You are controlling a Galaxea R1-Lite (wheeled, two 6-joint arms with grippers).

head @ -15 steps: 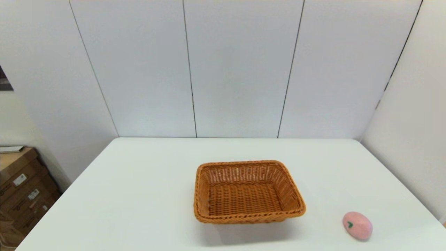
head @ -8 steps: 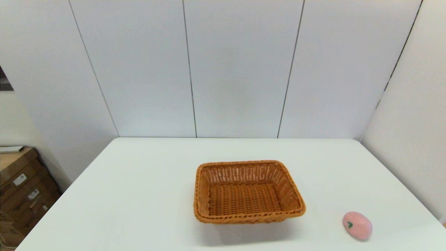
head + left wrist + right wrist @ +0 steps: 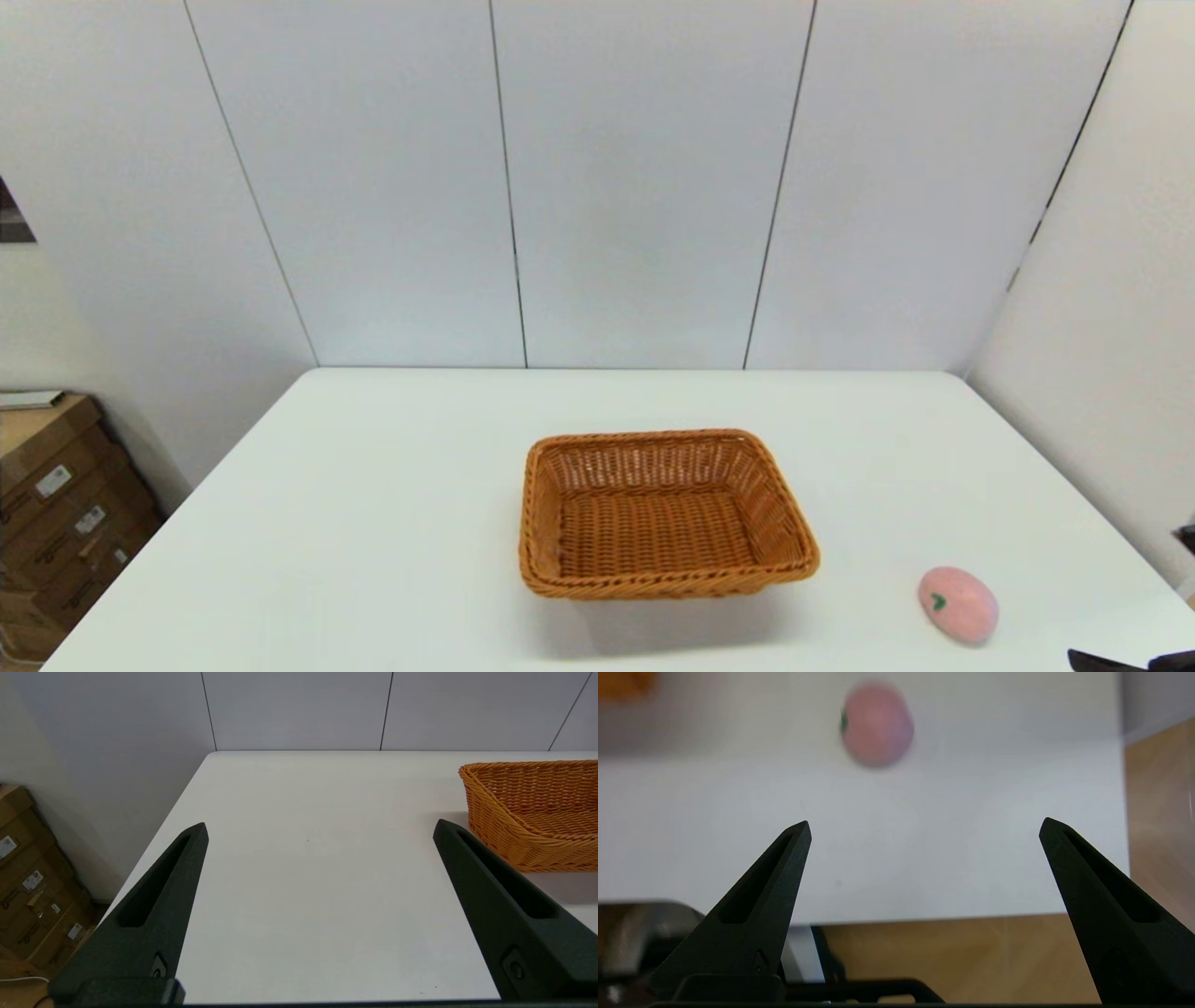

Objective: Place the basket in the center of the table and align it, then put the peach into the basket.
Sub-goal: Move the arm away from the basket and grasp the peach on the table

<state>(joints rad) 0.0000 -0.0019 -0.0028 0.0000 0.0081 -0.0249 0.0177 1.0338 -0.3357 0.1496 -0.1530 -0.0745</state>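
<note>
The rectangular orange-brown woven wicker basket (image 3: 661, 515) sits empty near the middle of the plain white desk (image 3: 373, 523). The small pale-pink egg-shaped peach (image 3: 957, 604) lies near the right front edge, well apart from it. The right tool (image 3: 924, 828) hangs spread wide short of the peach; the left tool (image 3: 320, 830) gapes empty over the desk's left side.

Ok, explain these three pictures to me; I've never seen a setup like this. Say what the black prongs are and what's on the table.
A two-armed robot faces a white table. One picture looks down from its head; the other two come from cameras on its wrists. The black prongs are gripper fingers. The left gripper is open over bare table beside the orange-brown woven wicker basket. The right gripper is open near the table's edge, pointing toward the small pale-pink egg-shaped toy peach. The peach lies on the table to the right of the basket, which is empty. Nothing is held.
</note>
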